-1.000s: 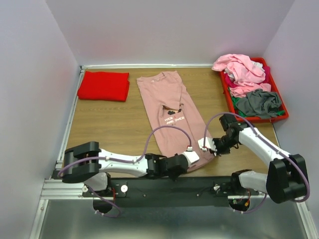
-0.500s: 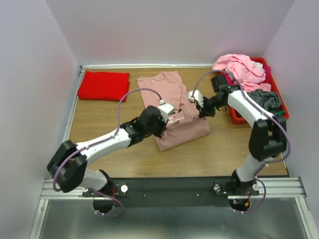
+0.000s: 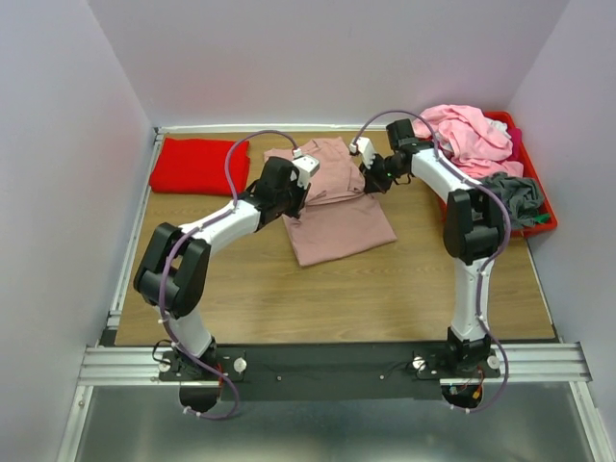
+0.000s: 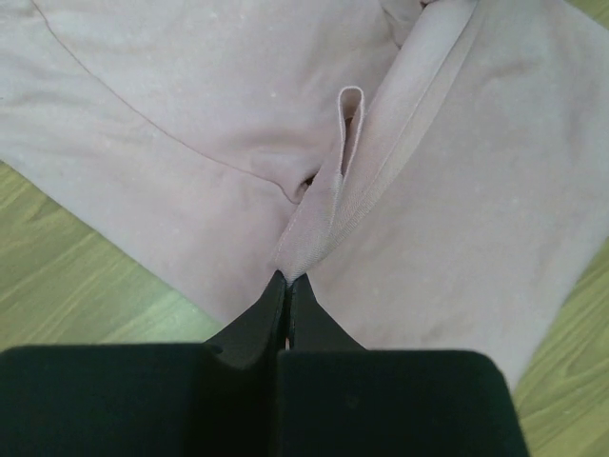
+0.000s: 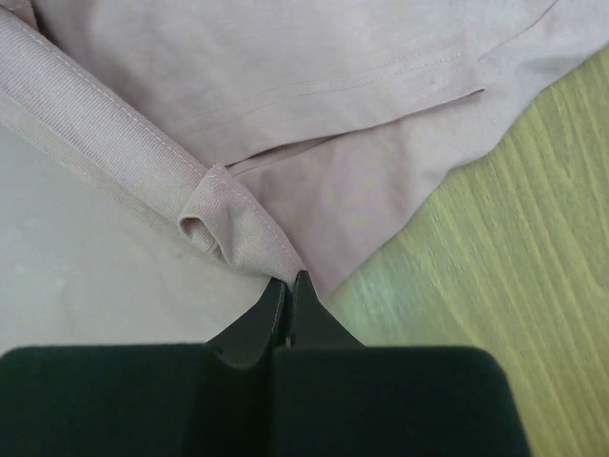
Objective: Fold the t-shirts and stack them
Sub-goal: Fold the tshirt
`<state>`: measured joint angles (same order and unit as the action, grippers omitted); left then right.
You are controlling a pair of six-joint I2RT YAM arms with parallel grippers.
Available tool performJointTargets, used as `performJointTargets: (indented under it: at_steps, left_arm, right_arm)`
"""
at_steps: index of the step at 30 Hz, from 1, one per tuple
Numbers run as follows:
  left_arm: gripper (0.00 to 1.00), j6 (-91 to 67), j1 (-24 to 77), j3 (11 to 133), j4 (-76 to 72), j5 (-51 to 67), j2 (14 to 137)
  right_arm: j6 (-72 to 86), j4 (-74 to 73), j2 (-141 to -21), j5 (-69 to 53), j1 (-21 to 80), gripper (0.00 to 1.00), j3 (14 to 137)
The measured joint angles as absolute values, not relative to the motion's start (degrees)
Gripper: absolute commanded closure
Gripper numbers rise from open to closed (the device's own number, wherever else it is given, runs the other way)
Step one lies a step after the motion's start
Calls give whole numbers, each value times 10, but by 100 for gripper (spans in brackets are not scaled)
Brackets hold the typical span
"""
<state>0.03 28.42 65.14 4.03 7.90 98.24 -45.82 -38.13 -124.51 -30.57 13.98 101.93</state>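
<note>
L-gripper (image 4: 286,277), R-gripper (image 5: 289,277) on tee (image 3: 343,227), prob. hem

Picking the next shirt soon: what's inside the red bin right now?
A light pink t-shirt heaps over the far end of the red bin, a grey t-shirt fills the near end, and magenta fabric peeks between. Anything beneath them, including the bin floor, is covered.

Dusty-pink t-shirt (image 3: 339,229): soft matt knit, faint fuzz, ribbed band (image 4: 381,162) along one edge. Red t-shirt (image 3: 199,166): same matt cloth. Tabletop (image 3: 385,289): smooth wood-grain, slight sheen. Left end effector (image 4: 285,286) and right end effector (image 5: 288,283): smooth matt black plastic. Bin (image 3: 529,228): glossy red plastic. Rail (image 3: 106,364) at near edge: bare brushed metal
</note>
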Motion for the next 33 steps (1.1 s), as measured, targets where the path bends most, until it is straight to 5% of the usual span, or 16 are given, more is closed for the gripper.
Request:
performJointTargets:
  at_steps: [19, 21, 22, 23, 24, 26, 29, 33]
  left_arm:
    - [99, 11, 270, 655, 61, 97, 999]
    - [91, 10, 269, 655, 62, 93, 999]
    - [74, 8, 269, 655, 62, 88, 999]
    - [62, 7, 268, 655, 62, 81, 999]
    - [45, -2, 267, 655, 62, 68, 999]
    - [32, -8, 265, 656, 63, 27, 998]
    - [4, -15, 254, 657, 63, -65, 978]
    - [3, 7, 237, 657, 49, -126, 902]
  right_arm:
    - [-418, -373, -1300, -293, 156, 94, 1093]
    - [-411, -372, -1310, -289, 158, 74, 1103]
    - [-407, -371, -1316, -286, 160, 63, 1109]
    - [-406, -371, -1322, -282, 162, 36, 1115]
    - [-394, -368, -1328, -275, 163, 28, 1122]
    - [-369, -356, -1336, -254, 163, 0, 1134]
    - [-312, -318, -1335, -207, 163, 0, 1135]
    - [-270, -277, -1310, -185, 156, 0, 1113]
